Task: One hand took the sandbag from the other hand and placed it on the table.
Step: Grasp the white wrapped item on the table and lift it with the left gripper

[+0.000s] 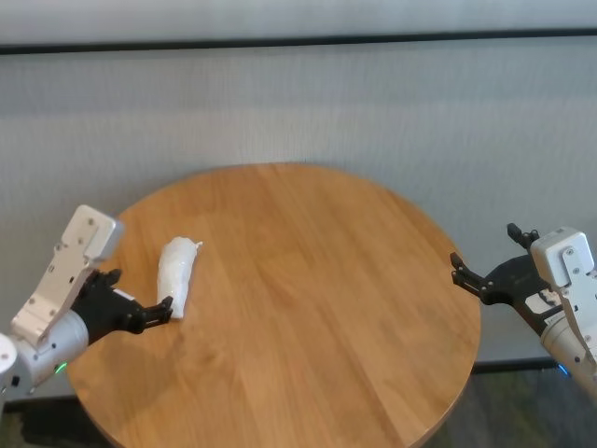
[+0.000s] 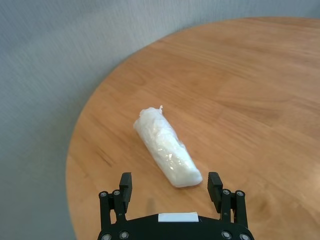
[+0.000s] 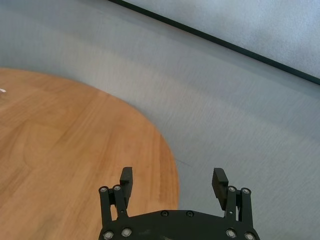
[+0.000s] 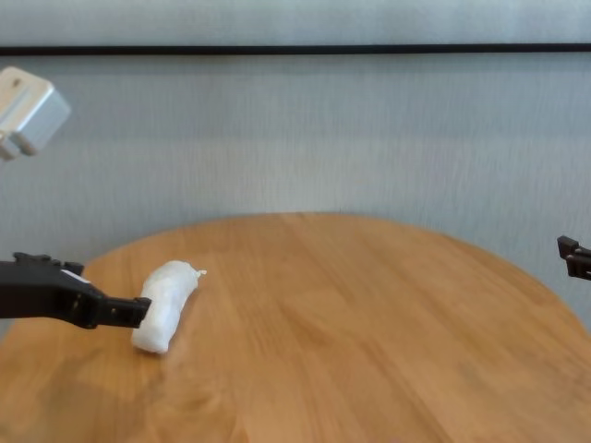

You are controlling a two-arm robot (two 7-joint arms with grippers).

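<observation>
The white sandbag point(image 1: 177, 275) lies on the round wooden table point(image 1: 317, 317) at its left side, tied tip pointing away from me. It also shows in the left wrist view point(image 2: 165, 147) and the chest view point(image 4: 164, 305). My left gripper point(image 1: 142, 291), with the green light, is open; its fingertips hover above and just left of the sandbag's near end point(image 2: 170, 177) without closing on it. My right gripper point(image 1: 483, 247), with the blue light, is open and empty, hovering just off the table's right edge point(image 3: 172, 175).
A grey wall with a dark horizontal strip point(image 1: 298, 42) stands behind the table. Bare wood point(image 4: 369, 323) spans the table's middle and right. The table's right edge point(image 3: 170, 155) runs just in front of my right gripper.
</observation>
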